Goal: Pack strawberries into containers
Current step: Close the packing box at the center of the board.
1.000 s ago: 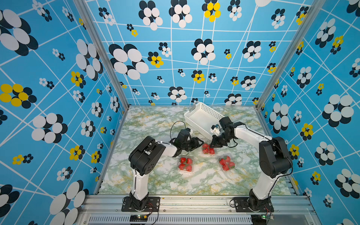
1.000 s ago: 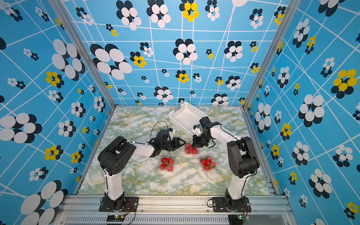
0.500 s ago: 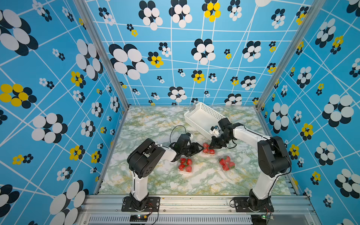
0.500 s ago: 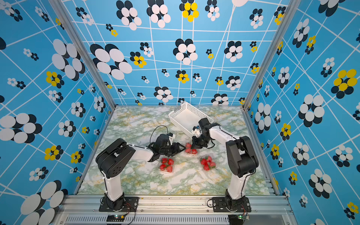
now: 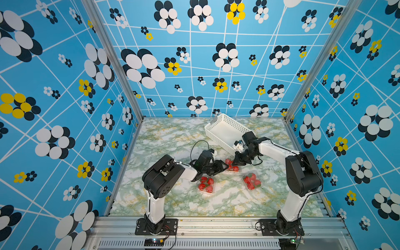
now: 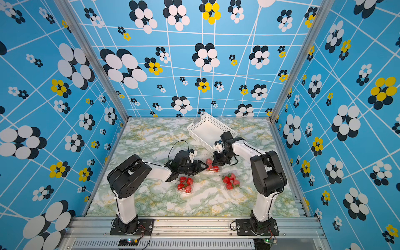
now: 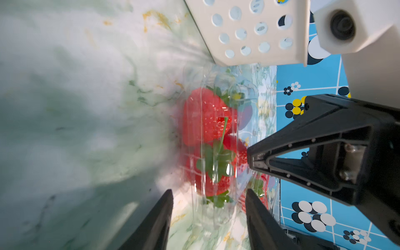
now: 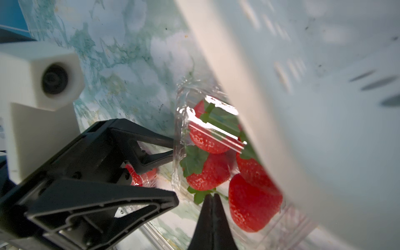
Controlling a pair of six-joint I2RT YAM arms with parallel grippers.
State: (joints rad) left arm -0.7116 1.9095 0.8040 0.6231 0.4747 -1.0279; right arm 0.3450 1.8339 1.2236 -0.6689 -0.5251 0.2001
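Left pincer (image 5: 225, 167) has advanced to the clear square plastic clamshell container (image 8: 180, 121) of glossy red strawberries (image 8: 207, 171).
Released, it sits astride the box on the green-marbled bench (image 5: 173, 134); right pincer (image 8: 213, 195) clenched at its rim. Lid-closing seems in hand: press down squarely.

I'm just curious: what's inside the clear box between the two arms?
Red strawberries with green caps, about four, in that clear container. The white basket hides one side of it.

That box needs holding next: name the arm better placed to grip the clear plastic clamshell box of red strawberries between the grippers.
Left, likely. The left gripper stands open, facing the side of the clear plastic clamshell box; the right gripper, also at the box, is shut and must open first.
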